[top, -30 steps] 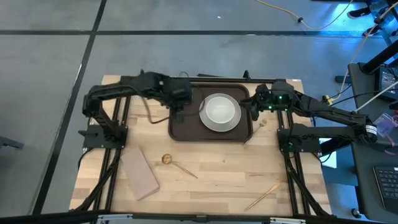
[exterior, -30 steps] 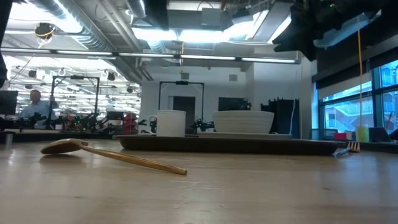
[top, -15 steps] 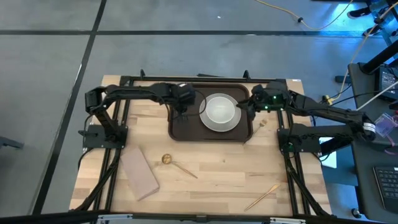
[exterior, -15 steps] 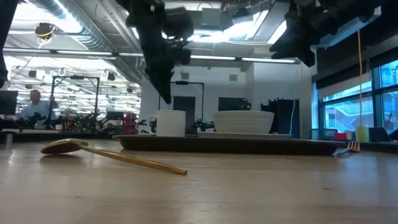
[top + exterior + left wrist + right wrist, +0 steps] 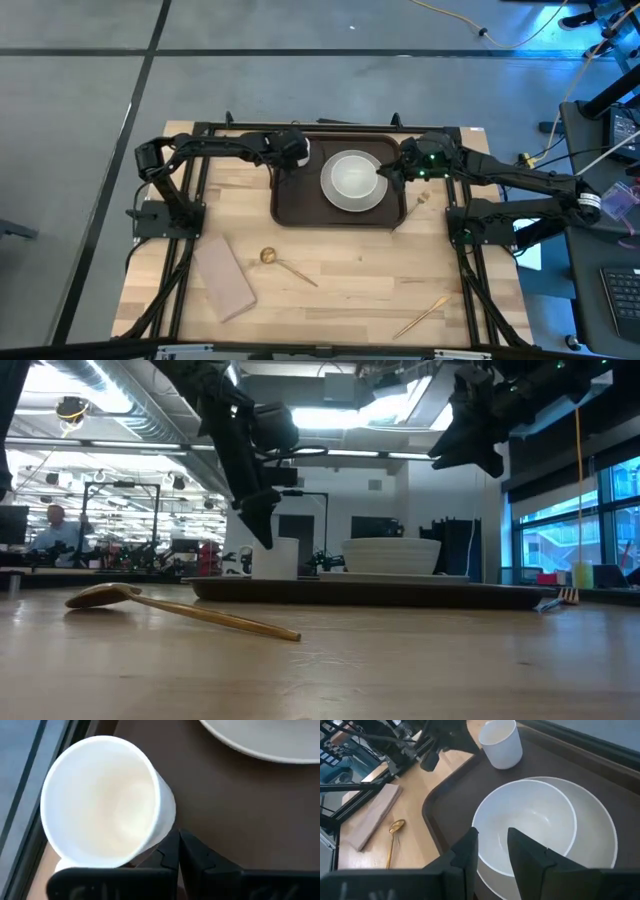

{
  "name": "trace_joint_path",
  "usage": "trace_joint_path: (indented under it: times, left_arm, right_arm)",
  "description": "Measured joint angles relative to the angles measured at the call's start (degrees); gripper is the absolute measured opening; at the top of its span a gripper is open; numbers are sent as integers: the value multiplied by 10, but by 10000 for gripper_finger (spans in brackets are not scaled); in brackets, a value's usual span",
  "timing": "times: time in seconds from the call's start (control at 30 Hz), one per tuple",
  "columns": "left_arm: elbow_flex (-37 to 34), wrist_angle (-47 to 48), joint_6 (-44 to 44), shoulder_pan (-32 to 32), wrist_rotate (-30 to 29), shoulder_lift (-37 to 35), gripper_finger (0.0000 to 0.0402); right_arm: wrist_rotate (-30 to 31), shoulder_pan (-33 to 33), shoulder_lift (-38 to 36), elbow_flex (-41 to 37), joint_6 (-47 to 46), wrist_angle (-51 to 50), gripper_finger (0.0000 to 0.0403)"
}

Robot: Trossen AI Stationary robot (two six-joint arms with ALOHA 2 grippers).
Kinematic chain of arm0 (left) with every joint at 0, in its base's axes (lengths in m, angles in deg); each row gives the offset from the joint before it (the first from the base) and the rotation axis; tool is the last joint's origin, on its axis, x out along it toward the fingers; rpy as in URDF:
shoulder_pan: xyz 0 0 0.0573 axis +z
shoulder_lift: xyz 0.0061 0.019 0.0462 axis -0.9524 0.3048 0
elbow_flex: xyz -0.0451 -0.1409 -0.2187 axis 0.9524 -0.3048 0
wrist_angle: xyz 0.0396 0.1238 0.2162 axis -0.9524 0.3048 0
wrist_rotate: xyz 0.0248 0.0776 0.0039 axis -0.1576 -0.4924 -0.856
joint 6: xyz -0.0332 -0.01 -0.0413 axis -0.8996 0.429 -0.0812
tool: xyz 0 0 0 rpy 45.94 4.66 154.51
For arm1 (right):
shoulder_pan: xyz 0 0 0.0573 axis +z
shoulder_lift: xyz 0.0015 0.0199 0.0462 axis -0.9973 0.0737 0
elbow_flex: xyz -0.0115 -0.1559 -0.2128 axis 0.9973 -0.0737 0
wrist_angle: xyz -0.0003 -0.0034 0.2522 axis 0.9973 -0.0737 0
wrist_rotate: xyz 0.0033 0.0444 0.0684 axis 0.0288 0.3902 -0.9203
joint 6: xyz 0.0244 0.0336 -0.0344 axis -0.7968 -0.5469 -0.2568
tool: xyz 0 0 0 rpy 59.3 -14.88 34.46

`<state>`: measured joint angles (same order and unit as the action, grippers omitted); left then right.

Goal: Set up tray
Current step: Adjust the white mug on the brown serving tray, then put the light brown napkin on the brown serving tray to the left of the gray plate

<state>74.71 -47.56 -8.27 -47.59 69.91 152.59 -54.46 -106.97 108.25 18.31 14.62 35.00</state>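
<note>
The dark brown tray [image 5: 300, 205] lies at the table's far middle. On it a white bowl [image 5: 525, 825] sits in a pale plate [image 5: 600, 835], and a white cup [image 5: 100, 800] stands upright in the tray's far left corner. My left gripper [image 5: 179, 840] is shut. It points steeply down, close beside the cup and a little above the tray [image 5: 350, 592]. My right gripper [image 5: 492, 845] is open. It hovers well above the bowl's right rim [image 5: 392, 555] with nothing between its fingers.
A tan-pink napkin [image 5: 224, 278] lies near the table's left front. A gold spoon [image 5: 285, 264] lies in front of the tray, and a gold knife [image 5: 420, 316] lies at the right front. Bare wood fills the table's near half.
My left gripper has come down from above toward the cup, tipping steeper, and stays shut. My right gripper has edged slightly toward the bowl. Cup, bowl and plate have kept their places.
</note>
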Motion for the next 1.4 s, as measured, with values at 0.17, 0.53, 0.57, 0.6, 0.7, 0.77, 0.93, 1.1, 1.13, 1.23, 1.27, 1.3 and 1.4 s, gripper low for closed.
trace_joint_path:
  times: [0.17, 0.53, 0.57, 0.6, 0.7, 0.77, 0.93, 1.1, 1.13, 1.23, 1.27, 1.3, 1.4]
  left_arm:
    - [0, -24, 1, 20, -14, 0, 1]
    - [-1, -55, 10, 44, -27, 43, 2]
    - [-1, -57, 10, 44, -28, 46, 2]
    - [-1, -56, 10, 44, -29, 50, 3]
    - [-1, -59, 4, 44, -44, 57, 2]
    - [-1, -63, 1, 44, -50, 57, 1]
    - [0, -62, -1, 44, -44, 54, 3]
    - [0, -21, -33, 35, 40, 37, 10]
    - [0, -10, -39, 31, 47, 29, 14]
    - [0, 12, -54, 19, 59, -8, 33]
    - [0, 22, -59, 15, 60, -26, 41]
    - [0, 31, -63, 10, 62, -46, 49]
    - [0, 71, -72, -7, 70, -115, 76]
  right_arm:
    - [0, 0, 10, 0, -3, 0, 108]
    - [0, 0, 10, 0, -13, 0, 108]
    - [0, 0, 10, 0, -13, 0, 108]
    - [0, 0, 10, 0, -13, 0, 108]
    - [0, 0, 10, 0, -13, 0, 108]
    - [0, 0, 10, 0, -13, 0, 108]
    - [0, 0, 10, 0, -13, -1, 108]
    - [0, 0, 10, 0, -7, -2, 108]
    - [0, 0, 10, 0, 0, -2, 108]
    - [-1, 0, 10, 0, 5, -2, 108]
    - [-1, 0, 10, 0, 5, -2, 108]
    - [-1, 0, 10, 0, 5, -2, 108]
    - [-1, 0, 10, 0, 4, -2, 108]
